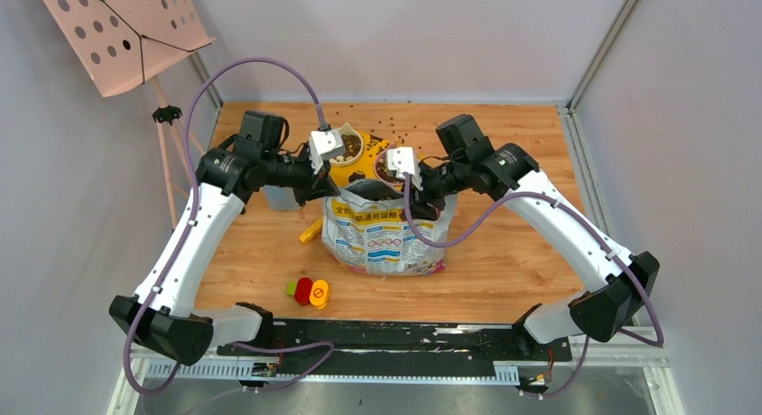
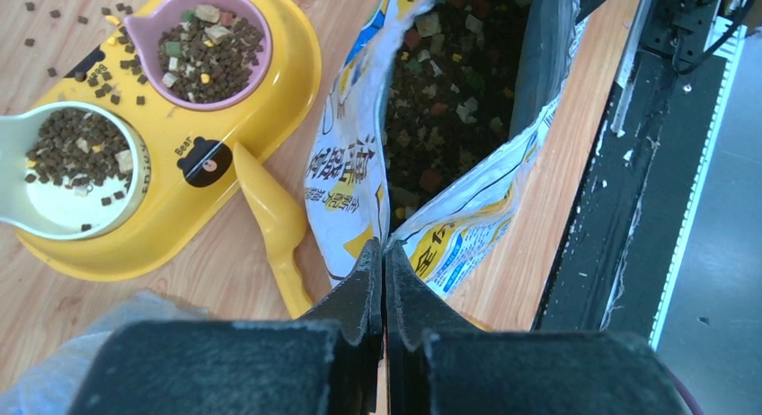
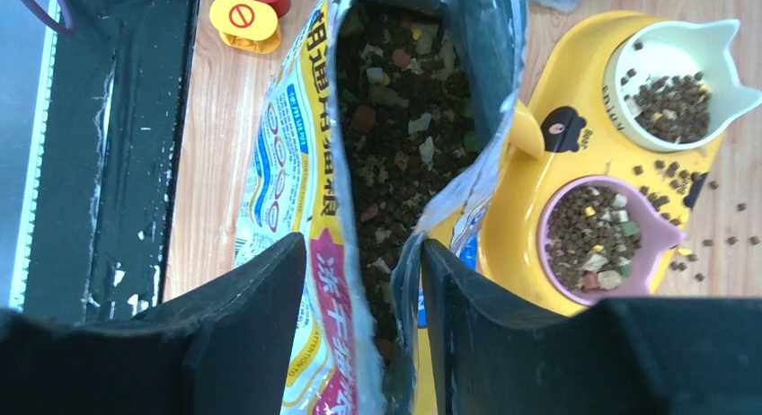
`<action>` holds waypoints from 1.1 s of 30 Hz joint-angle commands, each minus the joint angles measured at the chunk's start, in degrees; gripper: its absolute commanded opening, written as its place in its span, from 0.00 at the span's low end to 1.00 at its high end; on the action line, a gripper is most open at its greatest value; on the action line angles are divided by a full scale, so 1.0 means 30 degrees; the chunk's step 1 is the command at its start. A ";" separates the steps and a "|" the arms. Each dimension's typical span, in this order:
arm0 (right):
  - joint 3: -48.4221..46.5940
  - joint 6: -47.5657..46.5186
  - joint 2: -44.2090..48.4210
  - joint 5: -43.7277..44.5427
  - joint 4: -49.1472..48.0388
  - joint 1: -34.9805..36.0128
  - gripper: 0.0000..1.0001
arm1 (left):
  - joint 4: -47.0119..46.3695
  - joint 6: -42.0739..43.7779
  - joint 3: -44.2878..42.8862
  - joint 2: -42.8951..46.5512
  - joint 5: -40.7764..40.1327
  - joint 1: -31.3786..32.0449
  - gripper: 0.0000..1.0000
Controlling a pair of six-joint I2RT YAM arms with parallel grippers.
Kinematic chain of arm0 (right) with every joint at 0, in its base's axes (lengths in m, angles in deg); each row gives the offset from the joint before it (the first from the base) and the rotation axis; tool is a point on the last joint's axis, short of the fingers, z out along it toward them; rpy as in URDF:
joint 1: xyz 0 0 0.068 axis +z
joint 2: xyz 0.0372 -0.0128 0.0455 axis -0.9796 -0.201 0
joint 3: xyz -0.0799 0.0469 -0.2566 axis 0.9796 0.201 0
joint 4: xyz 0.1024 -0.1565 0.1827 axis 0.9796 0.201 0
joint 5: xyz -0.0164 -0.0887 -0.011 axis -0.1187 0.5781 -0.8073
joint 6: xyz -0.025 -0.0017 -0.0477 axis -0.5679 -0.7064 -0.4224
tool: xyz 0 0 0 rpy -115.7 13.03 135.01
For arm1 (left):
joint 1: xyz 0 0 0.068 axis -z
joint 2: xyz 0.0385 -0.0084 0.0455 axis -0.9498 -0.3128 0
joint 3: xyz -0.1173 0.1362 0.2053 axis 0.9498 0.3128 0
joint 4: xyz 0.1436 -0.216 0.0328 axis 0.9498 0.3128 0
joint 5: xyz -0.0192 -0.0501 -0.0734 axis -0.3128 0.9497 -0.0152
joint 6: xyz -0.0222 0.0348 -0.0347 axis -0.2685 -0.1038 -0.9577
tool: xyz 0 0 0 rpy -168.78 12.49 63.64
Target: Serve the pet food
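Observation:
The pet food [image 2: 440, 92] fills the open white printed bag [image 1: 386, 235], which stands mid-table. More of it lies in the pink bowl [image 2: 202, 47] and the white bowl [image 2: 76, 159] of a yellow feeder [image 2: 252, 101] behind the bag. My left gripper [image 2: 385, 249] is shut on the rim at the bag's left end. My right gripper [image 3: 364, 244] is open, its fingers standing on either side of the rim at the bag's right end without pinching it. A yellow scoop [image 2: 274, 222] lies on the table between the bag and the feeder.
Loose kibble [image 1: 395, 128] is scattered over the wood behind the feeder. A red and a yellow piece [image 1: 310, 292] lie near the front edge, by the black rail [image 1: 404, 334]. A pink perforated stand [image 1: 126, 29] leans at the back left.

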 commanded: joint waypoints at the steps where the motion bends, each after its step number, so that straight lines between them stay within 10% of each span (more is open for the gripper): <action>1: 0.0766 0.1254 0.0800 0.0950 -0.1589 0.0586 0.47 | -0.4773 -0.1578 -0.0374 0.2100 -0.0456 -0.0262 0.00; 6: 0.0624 0.1424 0.0984 0.2331 -0.1520 0.0722 0.19 | -0.4271 -0.1903 -0.0301 0.2398 -0.0934 -0.0261 0.00; 11: -0.0400 0.2112 0.0614 0.3306 -0.1613 0.0721 0.00 | -0.3352 -0.0059 -0.0161 0.2473 0.1804 -0.0219 0.63; 14: -0.0883 0.2310 0.0441 0.2933 -0.1566 0.0722 0.00 | -0.4079 -0.0168 -0.0143 0.2025 0.3236 0.0017 0.76; 23: -0.0587 0.2004 0.0823 0.2732 -0.2058 0.0722 0.00 | -0.4240 0.0894 0.0145 -0.0438 0.5219 0.1944 0.75; 33: 0.0758 0.0748 0.2432 0.2822 -0.2704 0.0693 0.00 | -0.0433 0.3861 -0.0960 -0.2651 0.5223 0.2521 0.46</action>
